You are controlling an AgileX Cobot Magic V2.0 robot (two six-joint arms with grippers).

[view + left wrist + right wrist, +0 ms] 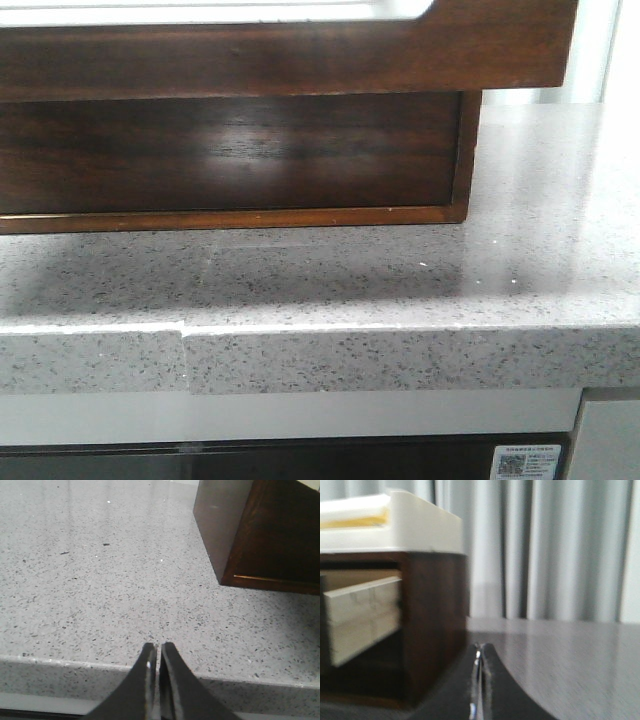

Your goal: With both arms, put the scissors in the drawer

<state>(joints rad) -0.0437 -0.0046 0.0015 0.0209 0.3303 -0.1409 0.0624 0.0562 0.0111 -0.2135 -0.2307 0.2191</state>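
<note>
1. The small grey-handled scissors appear in no view, so their direction and long axis from either gripper cannot be told.
2. The wide dark-brown glossy wood drawer [270, 60] juts out above the speckled grey stone counter [400, 290]; in the right wrist view its pale wooden side [362, 617] sits pulled out, just beside the right gripper [479, 652].
3. The left gripper [156, 650] hovers over bare counter with its fingers pressed together, holding nothing; the right gripper's fingers are likewise together and empty.
4. A white sticker [527, 462] with a QR code sits below the counter, its text too small to read.

A speckled grey counter [520, 300] backed by pale curtains [555, 550].
</note>
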